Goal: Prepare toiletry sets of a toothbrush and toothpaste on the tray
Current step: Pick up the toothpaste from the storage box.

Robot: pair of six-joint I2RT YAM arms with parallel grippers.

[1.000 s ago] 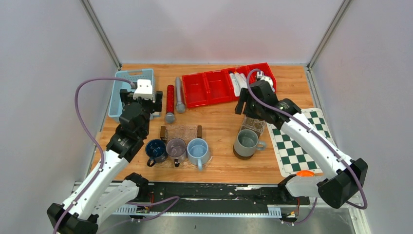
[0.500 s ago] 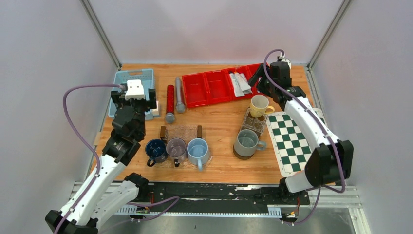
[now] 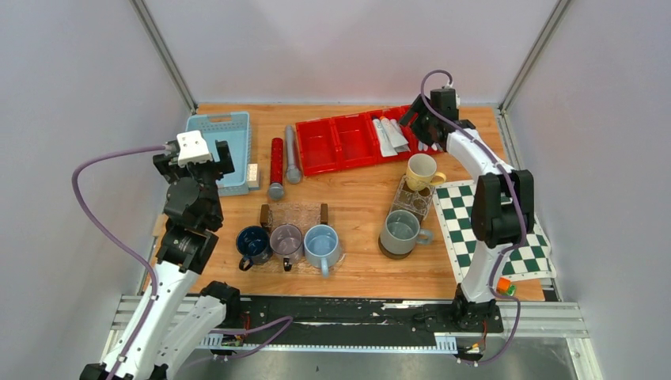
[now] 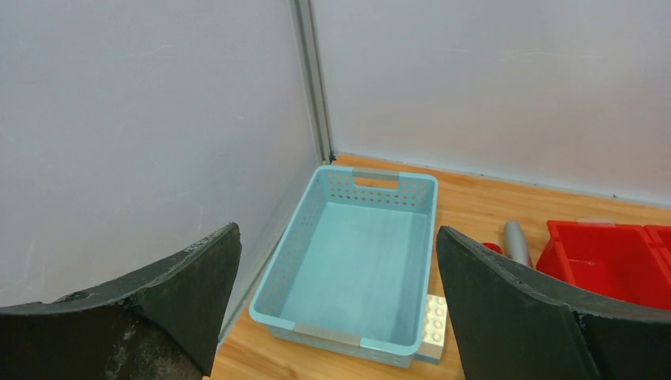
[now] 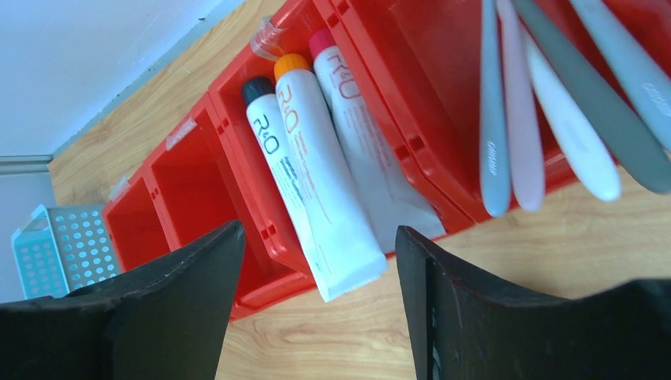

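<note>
Three white toothpaste tubes (image 5: 316, 182) with black, orange and red caps lie side by side in a compartment of the red bin (image 5: 237, 190), their flat ends over its near wall. Several toothbrush handles (image 5: 514, 119) stick out of the compartment to their right. My right gripper (image 5: 319, 261) hovers open above the tubes' flat ends, holding nothing; from above it (image 3: 419, 119) sits at the bin's (image 3: 336, 117) right end. The clear tray (image 3: 294, 214) with brown handles lies mid-table. My left gripper (image 4: 339, 237) (image 3: 196, 157) stands wide open, facing an empty pale blue basket (image 4: 348, 261).
A red cylinder (image 3: 277, 162) and a grey cylinder (image 3: 292, 158) lie between the blue basket (image 3: 221, 127) and the bin. Three mugs (image 3: 286, 240) stand in front of the tray. To the right are a grey mug (image 3: 399, 229), a yellow mug (image 3: 422, 170), a chessboard mat (image 3: 475, 229). White brick (image 4: 434, 328) beside the basket.
My right arm swung from above the grey mug up to the red bin's right end, uncovering the yellow mug. My left gripper drew back leftward from the basket's right edge.
</note>
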